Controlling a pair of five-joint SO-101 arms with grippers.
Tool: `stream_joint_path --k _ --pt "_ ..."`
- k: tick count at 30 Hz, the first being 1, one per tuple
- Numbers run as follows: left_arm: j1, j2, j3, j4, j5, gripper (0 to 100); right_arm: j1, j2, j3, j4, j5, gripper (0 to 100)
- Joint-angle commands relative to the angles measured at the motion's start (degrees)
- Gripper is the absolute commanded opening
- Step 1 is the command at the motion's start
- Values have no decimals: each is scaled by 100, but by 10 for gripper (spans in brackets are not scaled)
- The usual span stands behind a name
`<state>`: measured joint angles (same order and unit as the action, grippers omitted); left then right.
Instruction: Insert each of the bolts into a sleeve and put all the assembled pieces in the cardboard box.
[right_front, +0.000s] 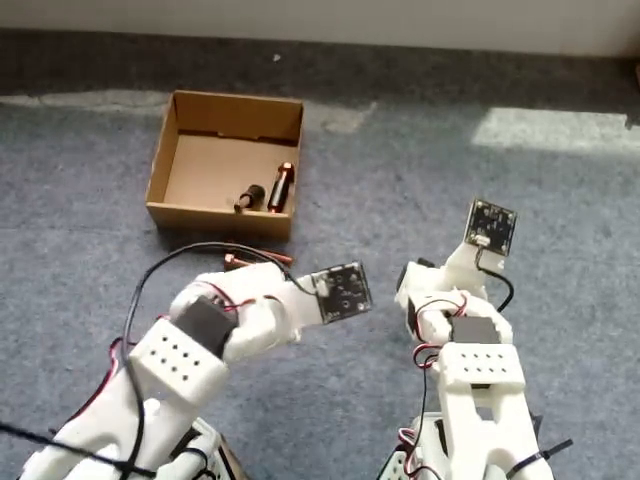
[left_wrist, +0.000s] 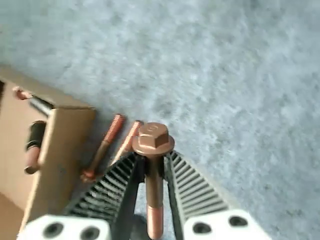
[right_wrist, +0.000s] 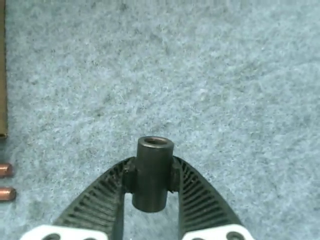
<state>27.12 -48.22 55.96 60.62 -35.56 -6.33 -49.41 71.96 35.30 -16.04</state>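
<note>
Progress looks roughly half done: a short assembled piece (right_front: 249, 198) and a longer assembled piece (right_front: 281, 187), as far as you can judge them, lie inside the cardboard box (right_front: 222, 215). Your left gripper (left_wrist: 152, 157) is clenched on a copper bolt (left_wrist: 154, 144), its hex head standing past the fingertips. Your right gripper (right_wrist: 152, 170) grasps a dark sleeve (right_wrist: 154, 152), open bore facing away from the wrist. Bolt and sleeve are not yet joined. Two loose bolts (left_wrist: 103, 147) lie side by side on the table (right_front: 400, 170), just beside the box's wall, and they need sleeves too.
</note>
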Motion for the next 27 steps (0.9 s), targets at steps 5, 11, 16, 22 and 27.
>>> stream_joint_path --k 5,11,16,22,27 --pt "-664 -2193 -136 26 1486 5 -435 -1631 233 154 -9 4" --pt "-769 -3055 -119 -185 2374 5 -1279 -3152 866 154 730 4" --pt "-743 -3626 -110 -536 3051 5 -1938 -4013 1121 154 1134 4" --pt "-725 -4004 -110 -1037 3736 5 -2659 -4620 1121 154 1213 4" --pt "-725 -4180 -127 -1380 4202 5 -3407 -4769 1297 136 1547 4"
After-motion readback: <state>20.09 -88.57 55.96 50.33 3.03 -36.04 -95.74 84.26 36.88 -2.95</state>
